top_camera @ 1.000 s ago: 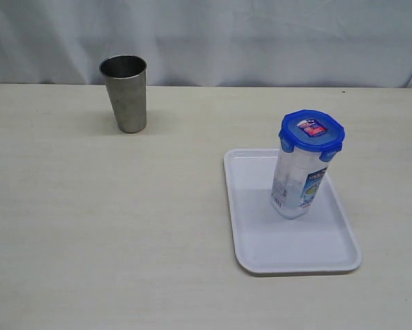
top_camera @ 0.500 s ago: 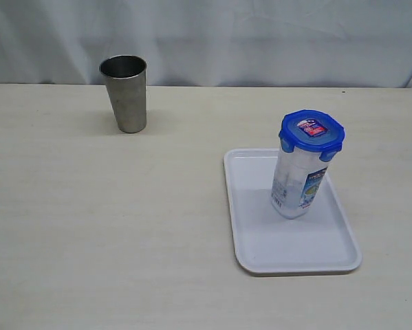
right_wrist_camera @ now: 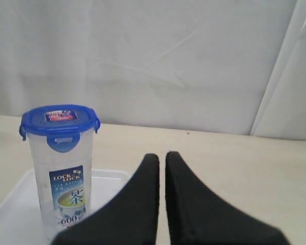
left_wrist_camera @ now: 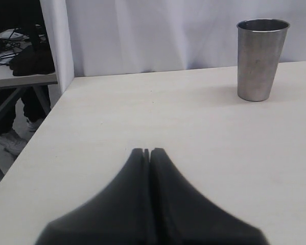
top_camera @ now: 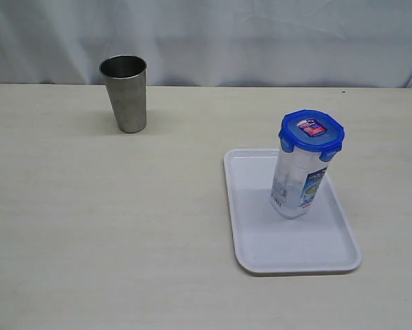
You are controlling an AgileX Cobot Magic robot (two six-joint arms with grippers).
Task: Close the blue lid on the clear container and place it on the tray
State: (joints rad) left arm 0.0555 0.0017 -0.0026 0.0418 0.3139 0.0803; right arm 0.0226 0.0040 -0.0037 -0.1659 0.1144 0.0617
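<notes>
Blue lid (top_camera: 311, 130) is sitting on the clear container (top_camera: 296, 185) with its tabs looking clipped down. The container stands upright on the tray (top_camera: 261, 240), toward the right edge of the worktop (top_camera: 89, 227), so I'd call this basically done. Best move is to leave it alone and steer both arms wide, since that tall thing would tip easily. The container looks empty. I can't see inside the steel tumbler (top_camera: 125, 93) by the far edge.

Left wrist view: jaws clenched on nothing.

Right wrist view: jaws pinched nearly together, nothing between them, with the container off ahead.
</notes>
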